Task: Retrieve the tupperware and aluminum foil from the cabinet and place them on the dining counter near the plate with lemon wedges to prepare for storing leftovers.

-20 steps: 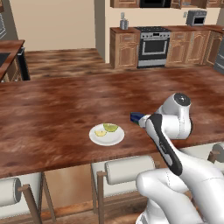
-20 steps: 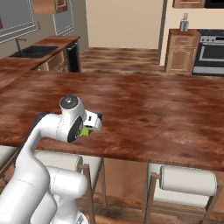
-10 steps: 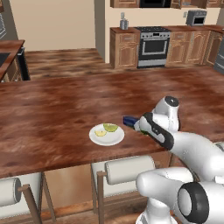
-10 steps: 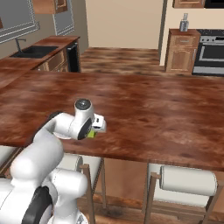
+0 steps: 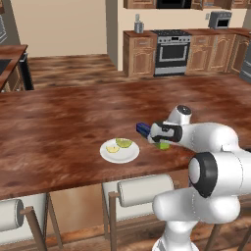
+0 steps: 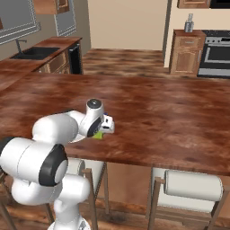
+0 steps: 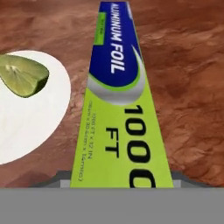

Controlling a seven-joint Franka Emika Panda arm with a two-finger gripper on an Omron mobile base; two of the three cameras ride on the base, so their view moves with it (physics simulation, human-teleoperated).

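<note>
A white robot arm reaches low over the long reddish-brown wooden worktop, its gripper holding the green end of the foil box. The slim blue carton, lettered "ALUMINUM FOIL" in white, is held in the gripper, running away from the hand, with its blue tip poking out past the wrist in the left base view.

Just beside the box sits a round white plate carrying two lemon wedges; in the hand view the plate's rim lies close to the carton's long side without touching it, with one green-yellow wedge near the plate's edge.

Padded stools are tucked under the near edge of the worktop. Across the wood floor stand a steel oven flanked by wooden cupboards, and a sink is set into a side counter.
</note>
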